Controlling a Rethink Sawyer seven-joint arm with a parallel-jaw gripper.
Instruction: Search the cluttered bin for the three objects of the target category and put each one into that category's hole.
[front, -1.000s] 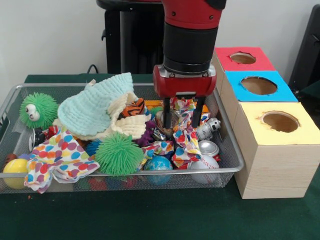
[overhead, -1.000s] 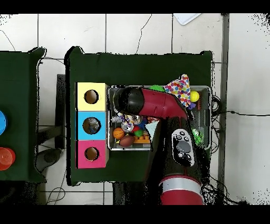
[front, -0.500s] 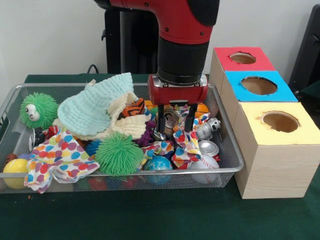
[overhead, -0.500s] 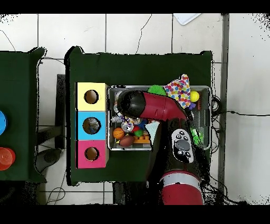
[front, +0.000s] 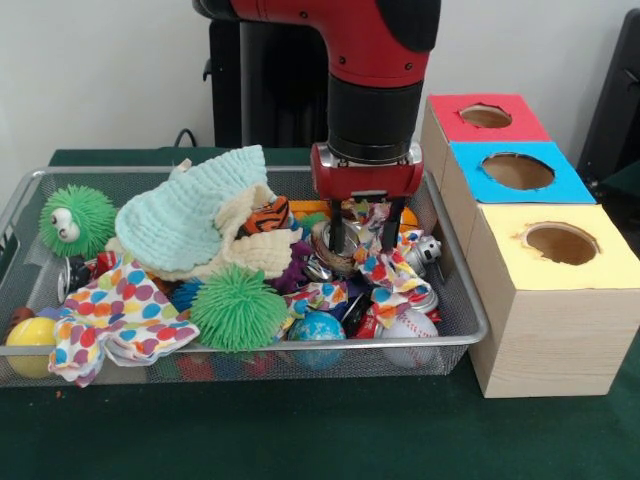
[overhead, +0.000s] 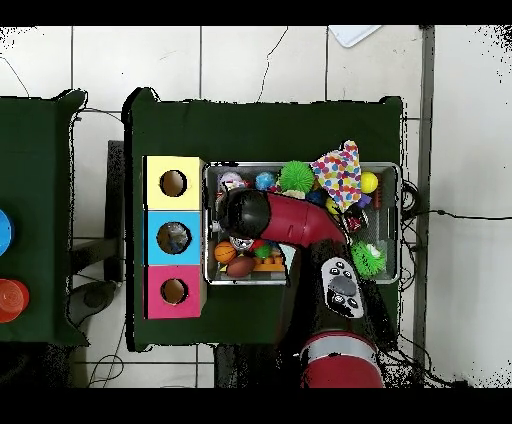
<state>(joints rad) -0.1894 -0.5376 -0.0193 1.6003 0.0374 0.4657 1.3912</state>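
Shifted toward the three-hole box (front: 540, 250) since half a second ago, the hand (front: 362, 240) is seen lowered slightly, with the spotted cloth (front: 385, 272) now draped over the silver can (front: 428, 297). Seen from overhead, the hand is hidden beneath the arm (overhead: 275, 217). Its fingers (front: 335, 228) are parted fully astride the spotted cloth among the clutter of the wire bin (front: 455, 290); a firm grip cannot be confirmed.
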